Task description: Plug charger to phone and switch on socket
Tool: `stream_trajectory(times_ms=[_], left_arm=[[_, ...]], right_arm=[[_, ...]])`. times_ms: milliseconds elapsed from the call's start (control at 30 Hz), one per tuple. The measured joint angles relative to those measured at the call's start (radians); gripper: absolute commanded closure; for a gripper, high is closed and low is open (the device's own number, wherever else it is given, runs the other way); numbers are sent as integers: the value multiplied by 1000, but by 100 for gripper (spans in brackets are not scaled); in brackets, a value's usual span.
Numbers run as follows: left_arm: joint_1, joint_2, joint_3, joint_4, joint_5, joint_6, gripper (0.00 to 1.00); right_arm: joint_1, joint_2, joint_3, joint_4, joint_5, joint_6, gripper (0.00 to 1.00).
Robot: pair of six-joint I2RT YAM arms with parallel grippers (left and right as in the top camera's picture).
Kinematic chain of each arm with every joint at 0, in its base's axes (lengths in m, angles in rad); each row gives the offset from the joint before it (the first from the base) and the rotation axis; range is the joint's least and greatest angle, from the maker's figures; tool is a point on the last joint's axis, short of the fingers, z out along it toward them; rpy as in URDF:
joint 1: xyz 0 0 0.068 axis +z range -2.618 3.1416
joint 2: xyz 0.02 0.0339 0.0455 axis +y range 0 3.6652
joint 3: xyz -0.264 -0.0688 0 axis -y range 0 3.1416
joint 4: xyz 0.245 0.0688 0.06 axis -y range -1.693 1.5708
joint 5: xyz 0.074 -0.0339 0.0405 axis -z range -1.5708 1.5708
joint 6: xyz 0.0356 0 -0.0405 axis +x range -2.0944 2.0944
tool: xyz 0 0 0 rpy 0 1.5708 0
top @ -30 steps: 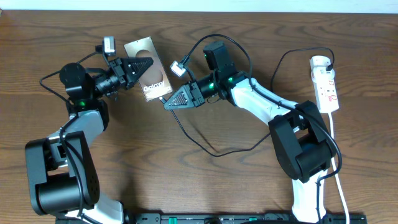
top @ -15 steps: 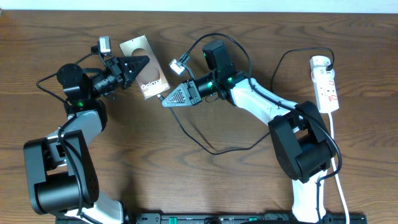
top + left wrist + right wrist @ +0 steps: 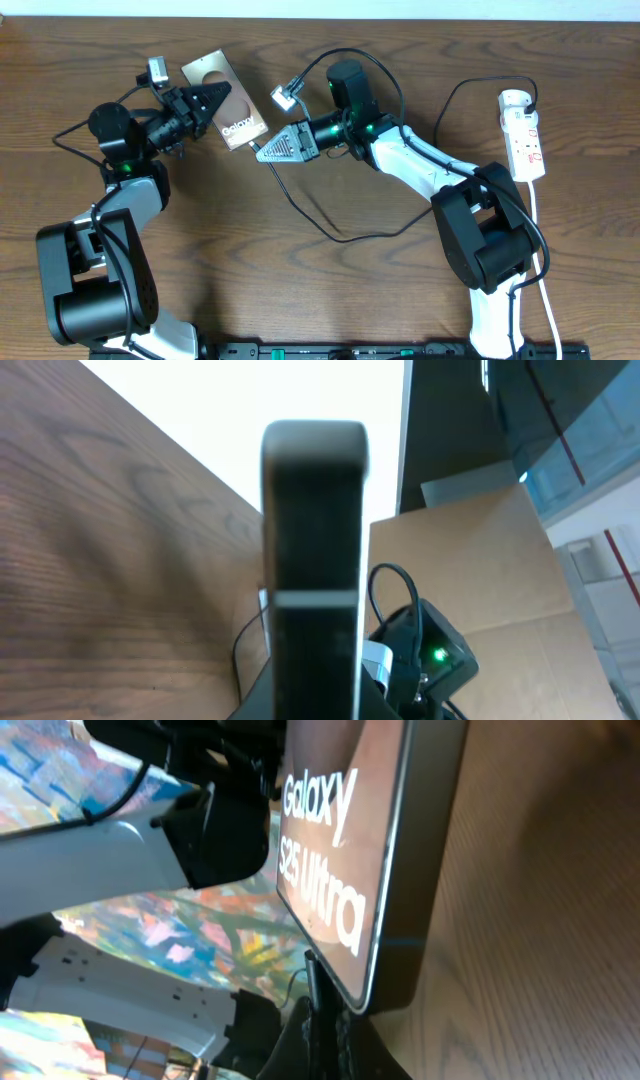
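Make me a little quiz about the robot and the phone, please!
1. True or false: the left pincer is holding the phone.
2. The socket lies on the robot's: A right side, B left side, C straight in the middle.
3. Fill the gap: the white print on the phone reads "Galaxy S25 ____".

Key: 1 true; 2 A; 3 Ultra.

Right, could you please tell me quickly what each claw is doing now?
Left claw: closed, holding the phone.
Right claw: closed, holding the charger just behind its plug tip.
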Motion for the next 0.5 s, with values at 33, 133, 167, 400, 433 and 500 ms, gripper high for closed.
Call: stream_trajectory(times_ms=[33, 133, 167, 400, 433, 500], left_arm=[[0, 0, 0, 0, -5, -3, 93], [0, 0, 0, 0, -14, -10, 93], [0, 0, 0, 0, -15, -11, 93], [0, 0, 0, -1, -25, -11, 92], [0, 0, 0, -1, -26, -11, 92], [0, 0, 0, -1, -32, -10, 93]], right_arm=[[0, 0, 0, 12, 2, 16, 99], [0, 0, 0, 26, 6, 47, 99], [0, 0, 0, 26, 7, 55, 99], [0, 0, 0, 27, 18, 82, 99], [0, 0, 0, 29, 19, 85, 99], [0, 0, 0, 29, 26, 91, 99]])
